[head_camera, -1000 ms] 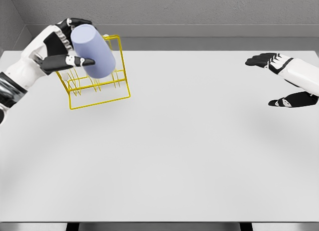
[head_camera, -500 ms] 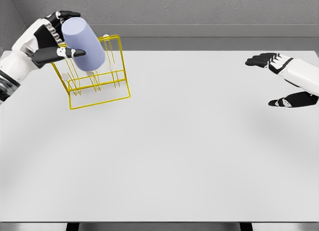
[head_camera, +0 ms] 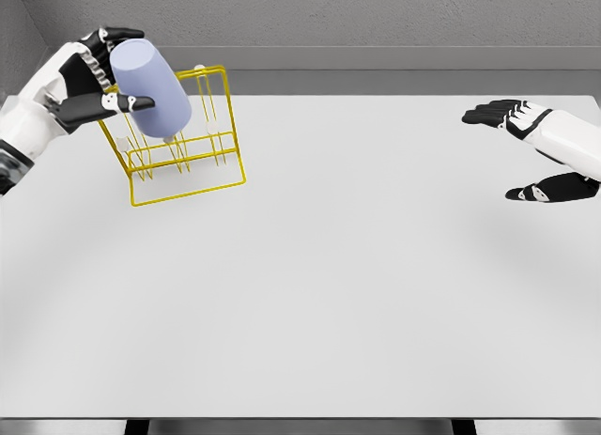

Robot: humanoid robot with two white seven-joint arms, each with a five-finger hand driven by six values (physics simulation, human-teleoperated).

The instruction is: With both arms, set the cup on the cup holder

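A lavender cup hangs tilted, mouth down, over the back left part of the yellow wire cup holder. Its lower rim is among the upright prongs. My left hand is shut on the cup, fingers across its upper end and thumb against its side. My right hand hovers open at the far right of the table, palm facing left, holding nothing and far from the cup.
The cup holder stands at the back left of a white table. A grey wall runs behind the table's far edge.
My left hand has carried the cup left and slightly up, then lowered it a little onto the holder's prongs. The right hand has not moved.
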